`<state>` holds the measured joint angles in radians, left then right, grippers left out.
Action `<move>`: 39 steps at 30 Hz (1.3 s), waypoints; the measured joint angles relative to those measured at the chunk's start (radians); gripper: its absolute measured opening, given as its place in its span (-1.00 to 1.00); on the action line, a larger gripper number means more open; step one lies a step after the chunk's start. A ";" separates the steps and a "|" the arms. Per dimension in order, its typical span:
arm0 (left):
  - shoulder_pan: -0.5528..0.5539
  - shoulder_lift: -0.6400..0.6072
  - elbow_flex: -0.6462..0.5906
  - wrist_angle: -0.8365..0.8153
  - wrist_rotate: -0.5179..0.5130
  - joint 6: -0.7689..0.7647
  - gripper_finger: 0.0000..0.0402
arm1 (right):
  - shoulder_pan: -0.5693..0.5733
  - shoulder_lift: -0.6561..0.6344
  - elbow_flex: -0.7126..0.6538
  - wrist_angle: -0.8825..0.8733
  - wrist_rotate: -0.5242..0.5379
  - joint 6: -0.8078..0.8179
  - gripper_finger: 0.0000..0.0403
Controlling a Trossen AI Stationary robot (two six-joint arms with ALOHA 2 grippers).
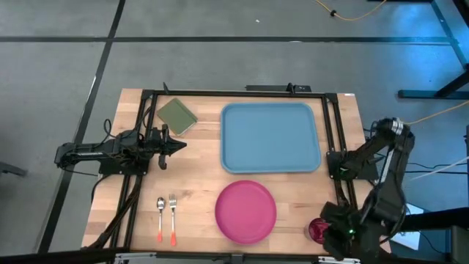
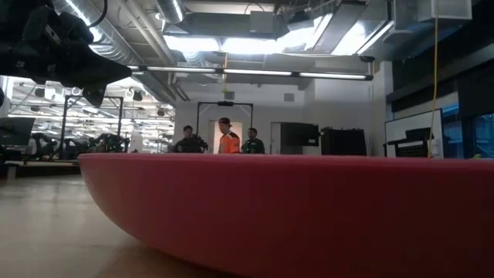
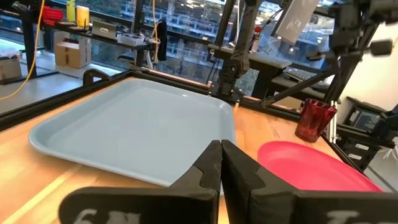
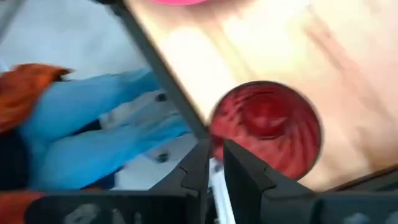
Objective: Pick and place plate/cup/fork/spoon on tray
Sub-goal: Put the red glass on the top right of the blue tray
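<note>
The pink plate (image 1: 245, 211) lies flat on the table near its front edge and fills the low view (image 2: 309, 208). The light blue tray (image 1: 271, 137) lies behind it. The dark magenta cup (image 1: 316, 230) stands upright at the near right corner, partly under my right gripper (image 1: 326, 226). That gripper is slightly open and points down over the cup's rim (image 4: 214, 158). The spoon (image 1: 160, 217) and the fork (image 1: 173, 216) lie side by side at the near left, orange handles toward the front edge. My left gripper (image 1: 174, 144) is shut and waits left of the tray (image 3: 221, 165). My right gripper comes at the cup (image 4: 267, 134) from above, its slightly open fingertips beside the rim's edge (image 4: 214, 134). I cannot tell whether they touch the rim. The cup stands upright on the table.
A small olive-green square pad (image 1: 176, 116) lies at the far left, near the left arm. A black frame (image 1: 234, 93) runs along the table's far, left and right sides. Bare wood lies between the cutlery and the plate. People stand far off in the room (image 2: 224, 137).
</note>
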<state>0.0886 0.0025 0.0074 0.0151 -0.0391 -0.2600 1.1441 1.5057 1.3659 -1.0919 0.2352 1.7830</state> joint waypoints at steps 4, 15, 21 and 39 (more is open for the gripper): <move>0.000 0.000 0.000 0.000 0.000 0.000 -1.00 | -0.043 0.060 0.000 -0.028 -0.017 0.044 -0.74; 0.000 0.000 0.000 0.000 0.000 0.000 -1.00 | -0.166 0.041 -0.001 -0.154 -0.128 -0.035 -0.74; 0.000 0.000 0.000 0.000 0.000 0.000 -1.00 | -0.181 0.031 -0.001 -0.260 -0.225 -0.034 -0.74; 0.000 0.000 0.000 0.000 0.000 0.007 -1.00 | -0.189 0.031 -0.001 -0.479 -0.344 0.096 -0.74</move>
<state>0.0887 0.0029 0.0074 0.0147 -0.0391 -0.2531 0.9555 1.5372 1.3651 -1.5714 -0.1085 1.8794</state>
